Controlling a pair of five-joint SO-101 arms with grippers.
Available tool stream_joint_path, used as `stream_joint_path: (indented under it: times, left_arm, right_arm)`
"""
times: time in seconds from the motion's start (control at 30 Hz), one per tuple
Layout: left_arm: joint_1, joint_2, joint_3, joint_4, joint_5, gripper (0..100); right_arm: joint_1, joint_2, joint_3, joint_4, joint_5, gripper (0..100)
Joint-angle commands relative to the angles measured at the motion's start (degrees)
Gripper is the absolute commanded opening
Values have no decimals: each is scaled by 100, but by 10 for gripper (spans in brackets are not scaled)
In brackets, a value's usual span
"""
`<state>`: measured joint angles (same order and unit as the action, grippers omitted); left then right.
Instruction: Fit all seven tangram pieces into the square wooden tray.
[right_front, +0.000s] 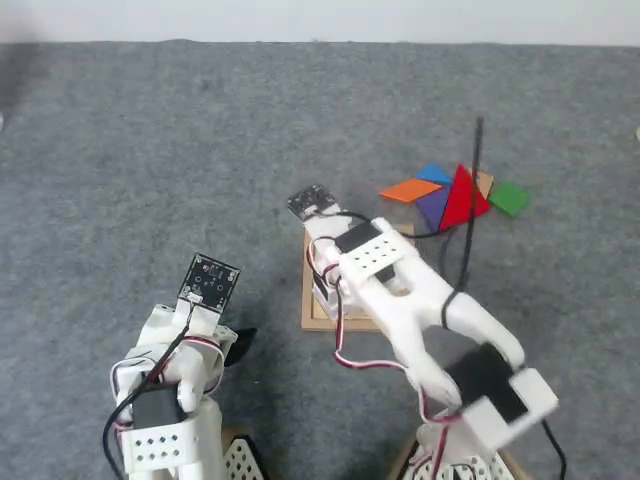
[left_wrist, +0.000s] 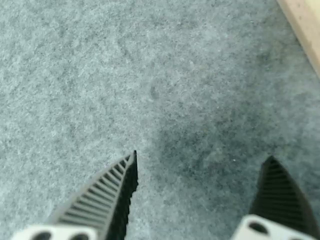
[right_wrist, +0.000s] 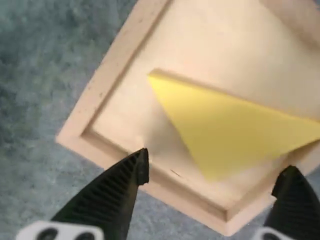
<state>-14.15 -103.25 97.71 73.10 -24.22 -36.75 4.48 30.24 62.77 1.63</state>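
In the tray (right_wrist: 115, 55), 1 yellow triangle (right_wrist: 225, 125) lay; 6 pieces (right_front: 455, 195) waited outside. The right claw (right_wrist: 217, 172) and left claw (left_wrist: 200, 165) both gaped, empty.

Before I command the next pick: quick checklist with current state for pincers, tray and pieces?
1. Right pincer open and holding nothing: ok.
2. Left pincer open, over bare carpet: ok.
3. Yellow triangle inside the wooden tray: ok.
4. Yellow triangle lying flat against the tray floor: cannot tell.
5. All seven pieces in the tray: not ok. The loose pieces lie on the carpet beyond the tray.
6. Loose pieces spaced for a clean grasp: not ok. Most are bunched, with the red triangle touching its neighbours.
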Motion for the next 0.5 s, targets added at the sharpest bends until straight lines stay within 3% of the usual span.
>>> stream_joint_path:
  times: [0.0, 0.2, 0.47]
  left_arm:
    - [0, -79, -127, 35, -53, 368]
    - [0, -79, -127, 35, -53, 368]
    - [0, -79, -127, 35, -53, 368]
  right_arm:
    - [-13, 400, -343, -48, -88, 380]
    - [4, 1077, -1160, 4, -97, 380]
    - [479, 1622, -1996, -4, -826, 379]
